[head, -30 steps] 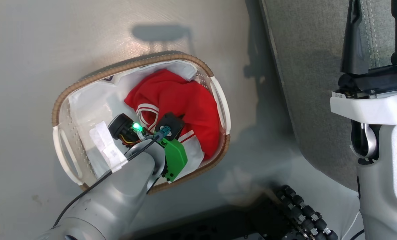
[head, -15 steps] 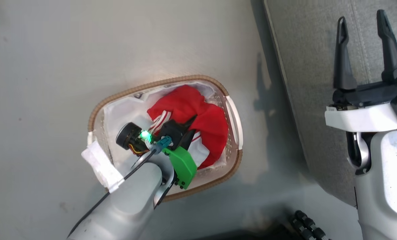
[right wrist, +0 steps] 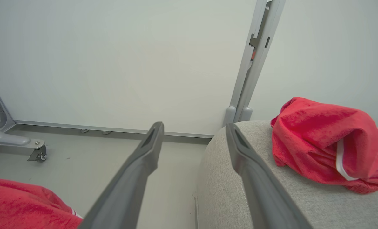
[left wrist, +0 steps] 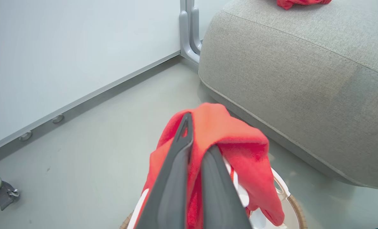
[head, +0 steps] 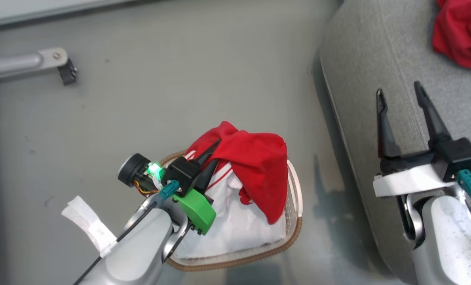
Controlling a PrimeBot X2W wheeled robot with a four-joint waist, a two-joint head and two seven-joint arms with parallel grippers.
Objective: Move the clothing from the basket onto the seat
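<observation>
clothing (head: 255, 158) over basket (head: 295, 233), seat (head: 370, 59) R, castor leg (head: 29, 63) L

basket (head: 296, 232) half under clothing (head: 255, 158), seat (head: 362, 71) cropped

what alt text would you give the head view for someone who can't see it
The left gripper, shut, holds a red garment above the white basket. The right gripper hangs open over the grey seat, where a second red garment lies.
</observation>
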